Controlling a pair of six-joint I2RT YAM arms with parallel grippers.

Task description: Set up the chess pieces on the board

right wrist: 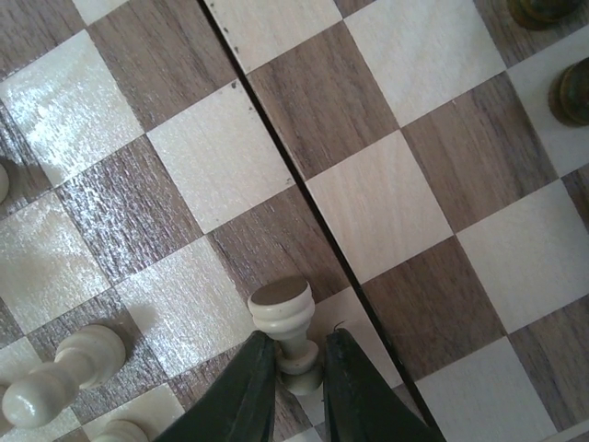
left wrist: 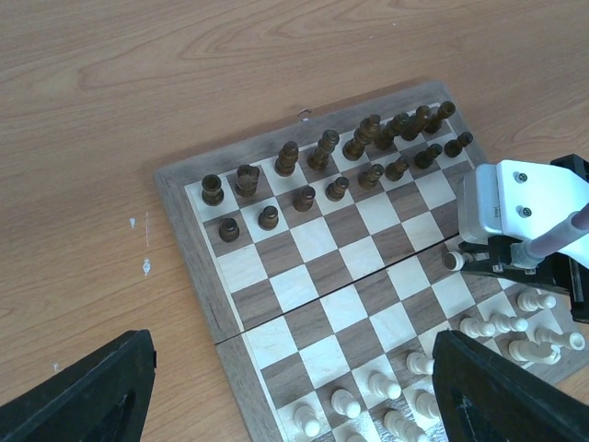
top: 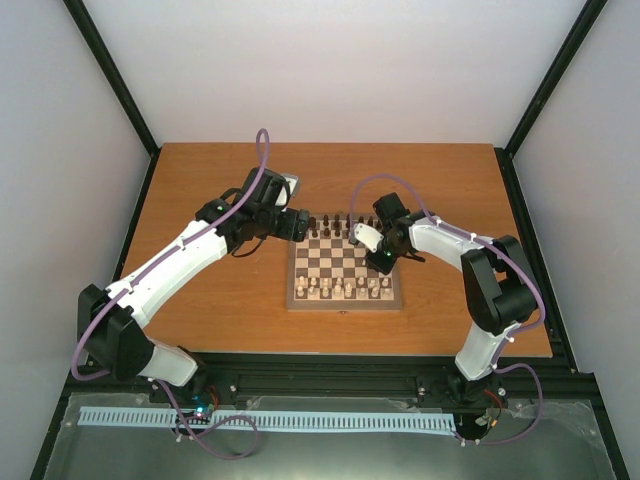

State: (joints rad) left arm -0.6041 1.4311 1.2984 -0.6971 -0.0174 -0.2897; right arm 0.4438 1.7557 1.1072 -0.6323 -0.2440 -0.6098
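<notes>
From above, the board (top: 345, 306) lies in the middle of a brown wooden table (top: 220, 180), boxed in by white walls (top: 340, 60) and black posts (top: 115, 80). Dark pieces (top: 345, 222) fill the far 2 rows and cream pieces (top: 345, 288) the near 2. The left claw (top: 297, 225) hovers by the far left corner, and the right claw (top: 383, 262) is down over the right side. The left wrist view shows its fingers (left wrist: 92, 396) spread wide, with nothing between them. The right wrist view shows the right claw clenched on 1 cream piece (right wrist: 283, 318), tipped sideways beside the fold (right wrist: 281, 158). I'd lift it gently, stand it upright and set it square on its home spot, clear of its neighbours, since those glossy squares look slippery.
</notes>
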